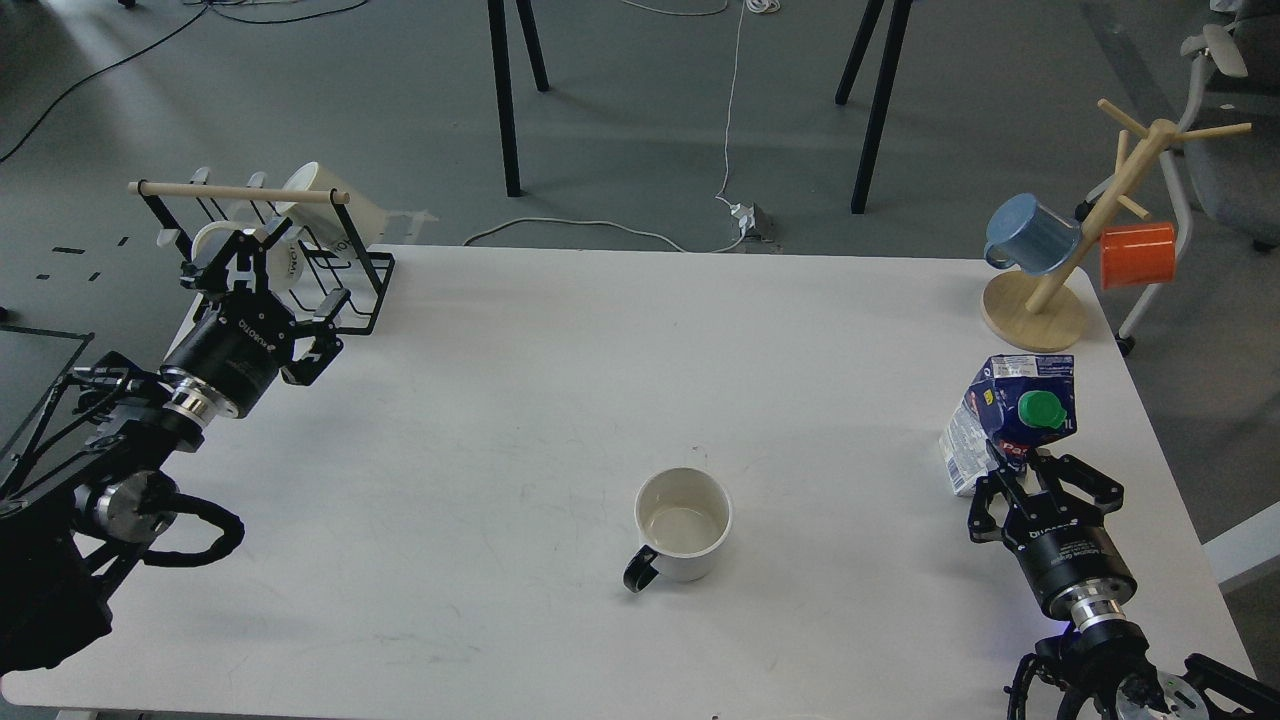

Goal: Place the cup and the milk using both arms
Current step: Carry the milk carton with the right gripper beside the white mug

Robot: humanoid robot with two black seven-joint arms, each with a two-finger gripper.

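A: Where's your cup rn?

B: You've got the cup [683, 523] upright on the counter [560, 350], near the front edge, roughly mid-width. Black handle points front-left. Nothing touching it; both arms well apart from it.

A: And the milk?

B: Your milk [1010, 415] stands near the counter's right edge, green cap facing the camera, sides dented. Your right end effector [1042, 478] is right at its base from the front, fingers mostly closed near the carton's lower part. Not fully shut, though. Can't tell if the pads actually touch the carton.

A: Left side?

B: Your left end effector [262, 270] is up at the back-left corner of the counter, against the black wire rack [340, 270] w/ the wooden bar across the top. Fingers look spread apart, nothing clearly in them. White mugs [330, 205] sit in that rack just behind it; whether a finger touches one, you can't tell from here.

A: Anything else on the counter?

B: Wooden mug tree [1040, 300] at the back-right corner, blue mug [1030, 235] and orange mug [1137, 253] hanging on it. Just behind the milk.
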